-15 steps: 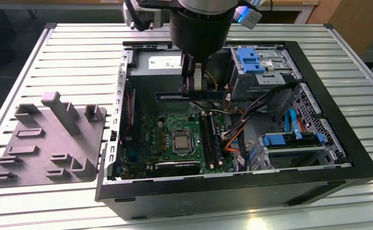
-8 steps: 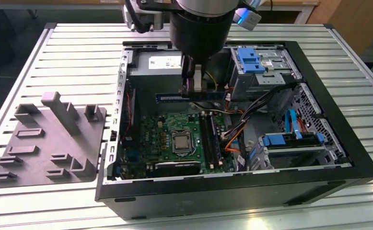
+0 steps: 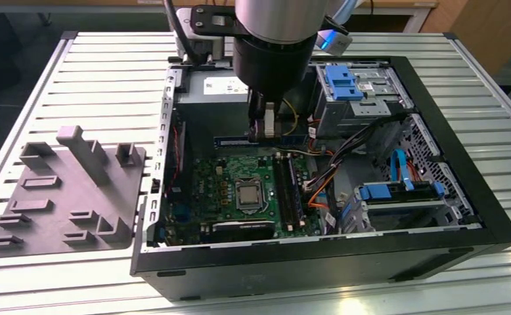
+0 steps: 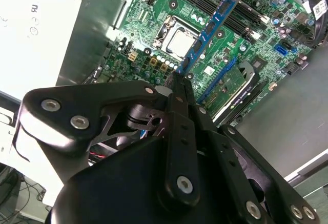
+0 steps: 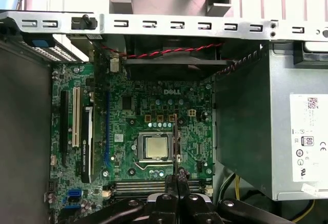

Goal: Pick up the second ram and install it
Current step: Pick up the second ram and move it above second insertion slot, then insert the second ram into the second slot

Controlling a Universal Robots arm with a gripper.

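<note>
Pickup looks done: my gripper [image 3: 263, 133] is closed on the ram [image 3: 234, 140], pinching it near its middle so the stick juts out to both sides in the exterior view. I hold it inside the open case [image 3: 326, 262], above the motherboard [image 3: 238, 190] and touching nothing. In the second wrist view the ram [image 4: 212, 24] runs out from my fingertips [image 4: 180, 83] over the board. In the first wrist view the ram [image 5: 176, 137] shows edge-on as a thin line over the processor [image 5: 155, 147].

Installing is what remains, as I judge it. The slots [image 3: 287, 187] lie below and a little toward the exterior view's right. The stick is turned across them rather than along them, so it is neither lined up nor lowered, let alone seated. Whether a first stick sits in one of those slots I cannot quite tell. The grey tray [image 3: 63, 190] sits on the tabletop [image 3: 106, 65] beside the case, and no stick stands in it.
</note>
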